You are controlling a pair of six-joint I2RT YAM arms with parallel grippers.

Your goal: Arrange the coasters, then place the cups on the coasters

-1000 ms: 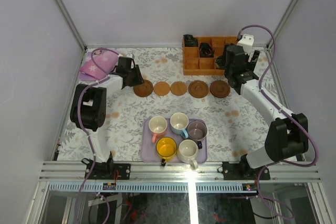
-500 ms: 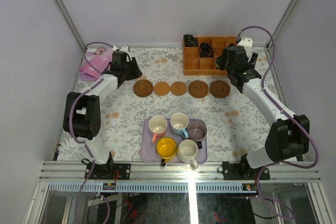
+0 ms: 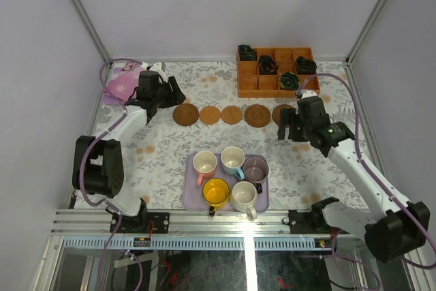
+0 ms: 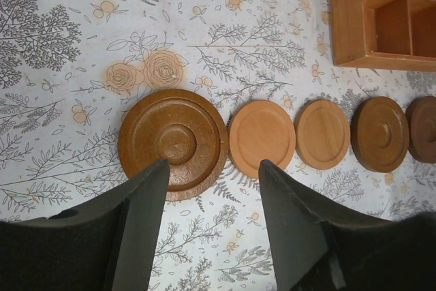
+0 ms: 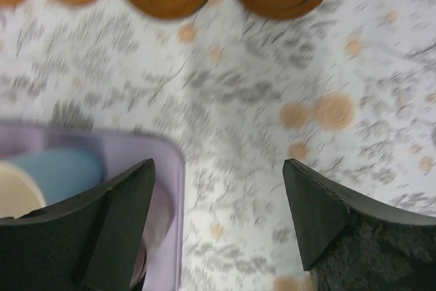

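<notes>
Five brown coasters lie in a row across the table: the leftmost dark, ringed coaster [image 3: 185, 114] [image 4: 174, 142], two lighter ones [image 3: 210, 114] [image 3: 231, 114], another dark one [image 3: 257, 115], and a last one [image 3: 281, 112] partly behind my right arm. Five cups stand on the lavender tray [image 3: 190, 199]: cream with pink handle [image 3: 204, 163], light blue [image 3: 232, 159], purple [image 3: 255, 167], yellow [image 3: 216, 192], cream-white [image 3: 244, 195]. My left gripper [image 3: 173, 92] [image 4: 212, 163] hangs open and empty just short of the leftmost coaster. My right gripper [image 3: 286, 131] [image 5: 218, 163] is open and empty over the cloth beside the tray's right edge [image 5: 174, 168].
An orange-brown compartment box [image 3: 276, 71] [image 4: 381, 15] with dark items stands at the back right, behind the coasters. A pink cloth bundle [image 3: 122, 83] lies in the back left corner. Enclosure walls close in the table on three sides.
My left gripper has drawn back from the leftmost coaster and opened wider. My right arm has swung from beside the box forward toward the tray, its jaws narrowing a little.
</notes>
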